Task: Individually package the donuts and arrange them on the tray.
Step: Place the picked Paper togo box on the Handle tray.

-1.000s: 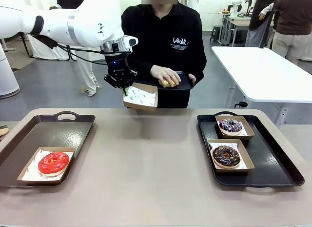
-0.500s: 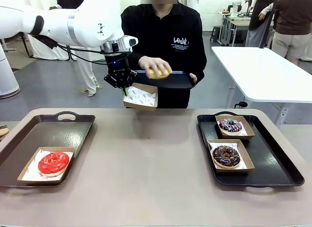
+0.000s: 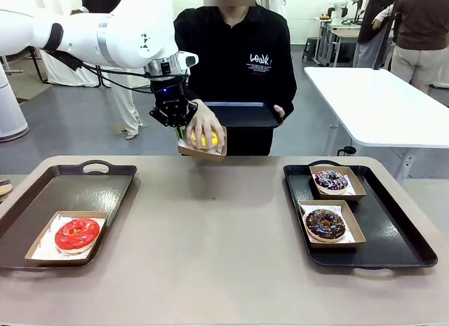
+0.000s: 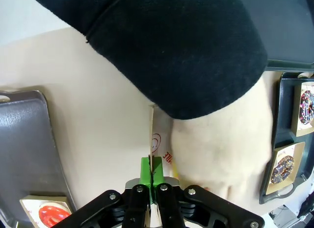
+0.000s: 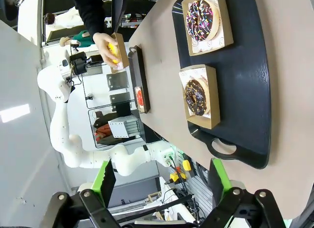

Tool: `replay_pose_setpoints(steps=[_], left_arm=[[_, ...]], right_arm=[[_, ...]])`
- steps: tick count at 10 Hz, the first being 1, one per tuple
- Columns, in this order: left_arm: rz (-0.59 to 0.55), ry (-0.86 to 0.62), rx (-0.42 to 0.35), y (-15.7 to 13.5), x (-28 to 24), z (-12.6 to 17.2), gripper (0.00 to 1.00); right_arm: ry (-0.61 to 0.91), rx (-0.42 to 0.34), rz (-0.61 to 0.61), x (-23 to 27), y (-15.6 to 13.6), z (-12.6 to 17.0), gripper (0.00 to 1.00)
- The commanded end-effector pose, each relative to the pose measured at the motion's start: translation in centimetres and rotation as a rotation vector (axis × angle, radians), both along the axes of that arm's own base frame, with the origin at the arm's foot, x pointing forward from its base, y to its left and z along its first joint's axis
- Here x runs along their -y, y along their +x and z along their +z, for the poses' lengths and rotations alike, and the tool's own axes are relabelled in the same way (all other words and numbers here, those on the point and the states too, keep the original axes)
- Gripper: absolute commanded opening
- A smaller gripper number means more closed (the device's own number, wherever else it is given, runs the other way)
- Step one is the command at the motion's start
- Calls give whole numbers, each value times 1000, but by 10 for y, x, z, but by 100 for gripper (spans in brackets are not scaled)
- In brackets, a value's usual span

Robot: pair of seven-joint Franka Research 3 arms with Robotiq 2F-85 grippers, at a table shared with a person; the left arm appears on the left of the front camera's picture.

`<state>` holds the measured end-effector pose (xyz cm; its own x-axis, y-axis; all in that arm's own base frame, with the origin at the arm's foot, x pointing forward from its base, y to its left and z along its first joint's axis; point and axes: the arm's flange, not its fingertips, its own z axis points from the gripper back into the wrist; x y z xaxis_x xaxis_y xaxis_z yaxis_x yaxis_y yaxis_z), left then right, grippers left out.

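Yellow donut delivered into the held box

The yellow donut [image 3: 204, 138], off the small tray [image 3: 242, 116] a moment earlier, lay in the box [image 3: 203, 145] under the person's hand [image 3: 204, 124]; the left gripper [image 3: 179, 132] pinched the box rim, and the right gripper [image 5: 159, 181] stood spread, so tray placement came next.

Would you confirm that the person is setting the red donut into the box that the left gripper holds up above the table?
Not quite: the donut under the person's hand is yellow, as the front view shows. The red donut lies boxed on the left tray. The left gripper does hold the box up.
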<state>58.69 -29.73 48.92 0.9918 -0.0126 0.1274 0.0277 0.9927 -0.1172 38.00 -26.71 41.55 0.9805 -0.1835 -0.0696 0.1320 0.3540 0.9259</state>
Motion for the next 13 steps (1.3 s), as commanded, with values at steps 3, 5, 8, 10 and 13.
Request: replay_pose_setpoints(steps=[3, 5, 8, 10, 13], left_arm=[[-2, 0, 8, -4, -2, 1, 0], [-2, 0, 8, -4, -2, 1, 0], [-2, 0, 8, -4, -2, 1, 0], [-2, 0, 8, -4, -2, 1, 0], [-42, 32, 35, -35, -55, 31, 1]], right_arm=[[6, -8, -7, -1, -1, 3, 100], [6, -8, -7, -1, -1, 3, 100], [6, -8, -7, -1, -1, 3, 100], [6, -8, -7, -1, -1, 3, 100], [6, -8, -7, -1, -1, 3, 100]])
